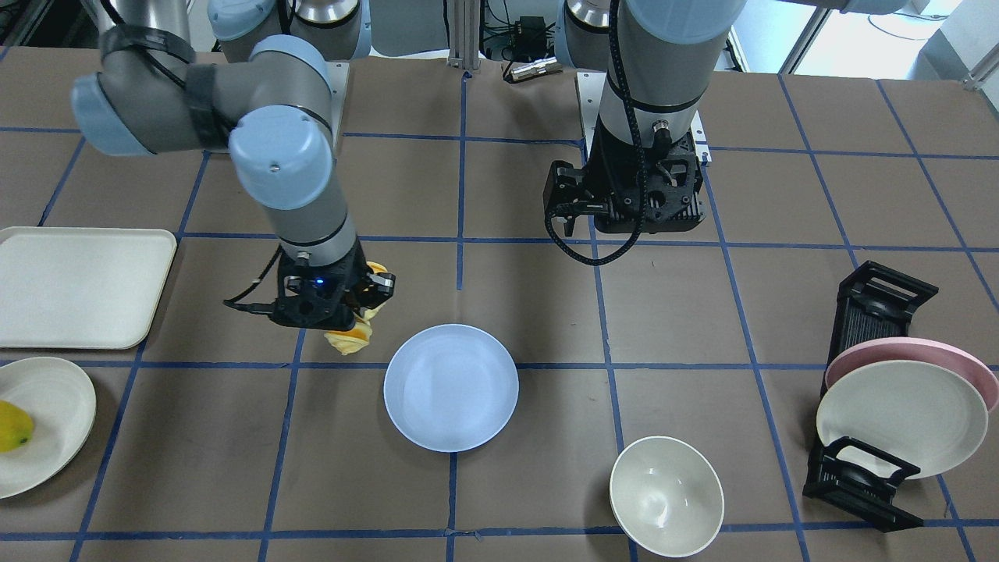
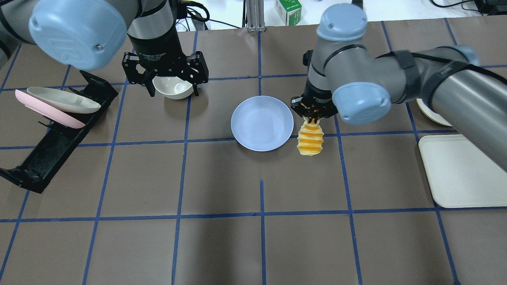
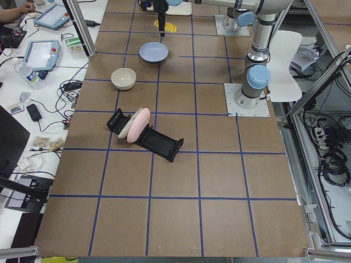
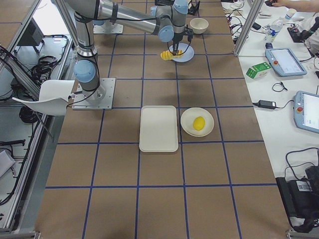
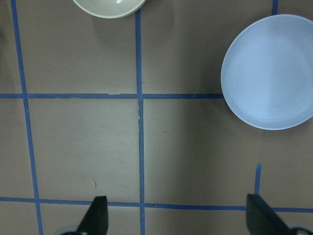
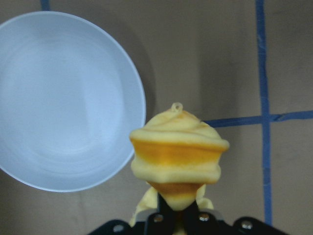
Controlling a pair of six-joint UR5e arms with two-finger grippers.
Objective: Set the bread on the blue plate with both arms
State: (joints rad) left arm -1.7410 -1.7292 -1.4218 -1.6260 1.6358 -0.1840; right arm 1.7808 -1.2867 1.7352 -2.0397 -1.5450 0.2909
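The bread (image 2: 310, 139) is a ridged orange-yellow loaf that is held around its middle by my right gripper (image 2: 313, 115), which is shut on it just right of the blue plate (image 2: 262, 123). It is lifted off the table, beside the plate's rim, not over it. The right wrist view shows the bread (image 6: 179, 154) end-on with the blue plate (image 6: 63, 98) to its left. In the front view the bread (image 1: 351, 337) pokes out under the right gripper (image 1: 367, 300), left of the plate (image 1: 451, 387). My left gripper (image 2: 165, 85) is open and empty, high above the table, short of the white bowl (image 2: 171, 87); its fingertips (image 5: 98, 218) frame bare table.
A black dish rack (image 2: 55, 130) with a pink plate and a cream plate (image 2: 63, 99) lies at the left. A cream tray (image 2: 461, 170) and a cream plate with a yellow fruit (image 4: 199, 123) are on the right. The white bowl (image 1: 666, 496) stands near the far edge.
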